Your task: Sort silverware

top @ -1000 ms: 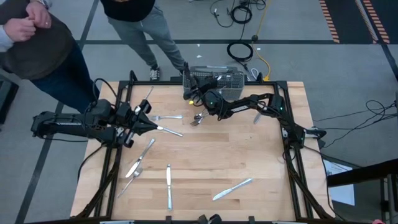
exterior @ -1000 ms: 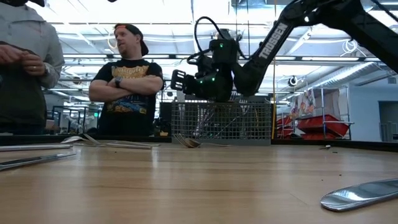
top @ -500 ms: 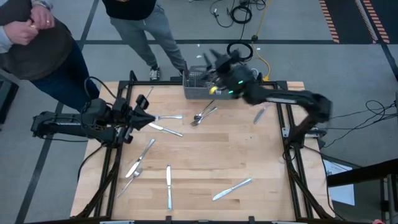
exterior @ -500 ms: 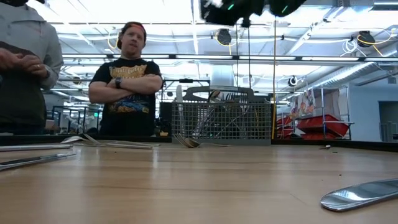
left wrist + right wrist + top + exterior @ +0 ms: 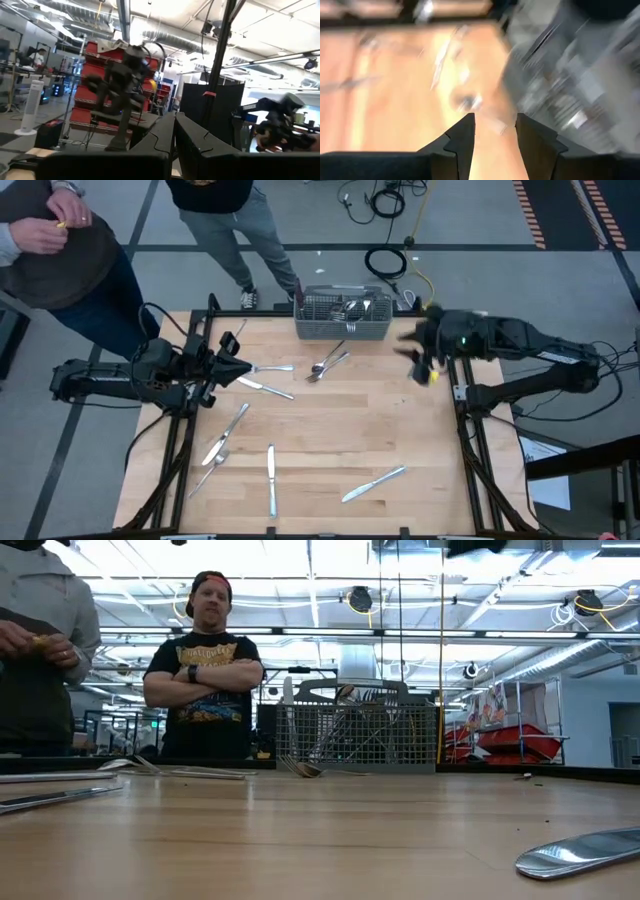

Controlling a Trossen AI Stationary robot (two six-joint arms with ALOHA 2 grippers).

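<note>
1. Across the wooden table [image 5: 330,430] I see the silverware [image 5: 271,480] scattered loose: a knife [image 5: 374,484] at the near edge, well away from the basket, more pieces toward the left side, and a fork-and-spoon pair [image 5: 327,365] lying just in front of the basket.
2. At the table's far edge stands the grey wire basket [image 5: 343,316], with several shiny pieces standing inside it; in the low view [image 5: 355,735] their handles lean against the mesh.
3. Beyond the basket, off the table, I see a person [image 5: 205,670] with folded arms and another person [image 5: 60,250] at the left corner.
4. To the right of the basket, at the table's right edge, my right gripper [image 5: 418,352] hangs above the wood, blurred. Its wrist view shows the fingers [image 5: 462,137] parted with nothing between them; no silverware touches the jaws.
5. To the left of the basket, my left gripper [image 5: 243,377] sits high with its jaws clenched together, empty. A knife [image 5: 265,388] and a fork [image 5: 270,368] lie just beyond its tips, outside the jaws.
</note>
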